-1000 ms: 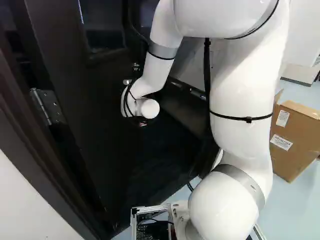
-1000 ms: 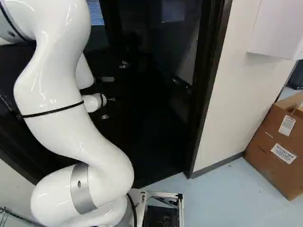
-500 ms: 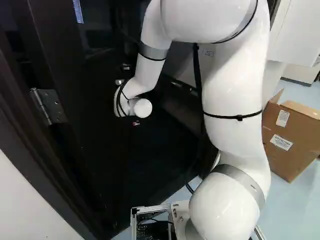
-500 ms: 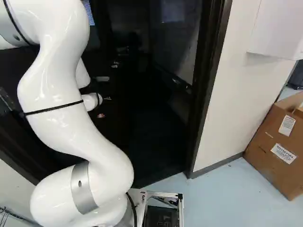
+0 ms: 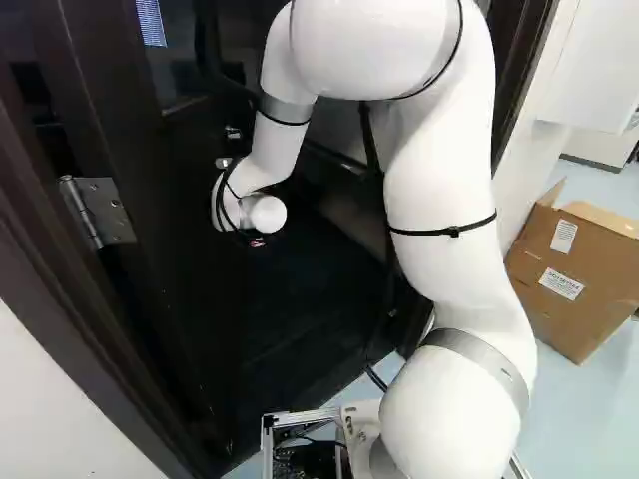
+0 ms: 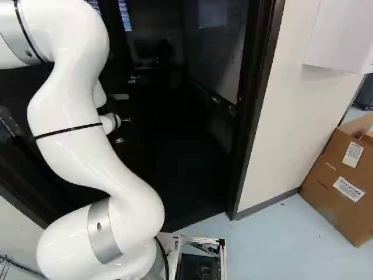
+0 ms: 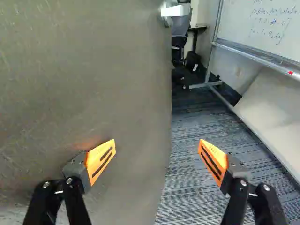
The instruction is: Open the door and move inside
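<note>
Gripper [image 7: 157, 143]: spread wide, holding nothing; one finger stands over the face of the door [image 7: 84, 70], the other past its free edge. You cannot tell whether the near finger touches.
Free edge: if you turn the wrist or draw back carelessly, that edge could catch between the fingers and wrench them.
Door swing: the leaf is ajar, ahead of your base [image 5: 298, 417] and beside the wrist. A closer, if fitted, could swing it back at your arm [image 5: 439, 190] once you stop pushing.
Door frame [image 6: 265, 64]: driving in with the arm bent this wide risks the elbow or a base corner striking it, should your line be off.
Whiteboard stand [image 7: 257, 55]: it stands inside, beyond the gap; reaching too far that way could bump it.
Way it points: the leaf runs from the hinge [image 5: 98, 212], at the left of the left base view, away into the room, its handle [image 7: 176, 10] at the free edge.
Long axis: upright, as the door hangs.
</note>
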Motion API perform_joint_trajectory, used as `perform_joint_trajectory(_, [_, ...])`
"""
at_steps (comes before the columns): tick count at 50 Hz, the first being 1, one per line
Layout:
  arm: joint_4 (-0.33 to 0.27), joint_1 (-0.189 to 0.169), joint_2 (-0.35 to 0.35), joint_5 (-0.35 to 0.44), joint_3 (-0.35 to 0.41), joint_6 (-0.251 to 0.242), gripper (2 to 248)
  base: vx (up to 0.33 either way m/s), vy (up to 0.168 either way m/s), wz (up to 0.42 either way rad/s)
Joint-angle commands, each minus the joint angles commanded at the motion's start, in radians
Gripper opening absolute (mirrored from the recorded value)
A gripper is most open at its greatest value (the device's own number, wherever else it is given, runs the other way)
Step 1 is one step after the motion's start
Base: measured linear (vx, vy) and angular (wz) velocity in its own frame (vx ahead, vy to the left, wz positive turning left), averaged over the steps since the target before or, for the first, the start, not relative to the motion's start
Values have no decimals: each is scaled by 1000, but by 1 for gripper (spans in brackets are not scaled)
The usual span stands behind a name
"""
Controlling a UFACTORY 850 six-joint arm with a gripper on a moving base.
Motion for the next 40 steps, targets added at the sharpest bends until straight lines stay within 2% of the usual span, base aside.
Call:
perform_joint_trajectory(16, [1, 32, -44, 0, -58, 0, 247, 0, 0, 0])
perform_joint_trajectory(40, [-51, 70, -87, 0, -115, 0, 247, 0, 0, 0])
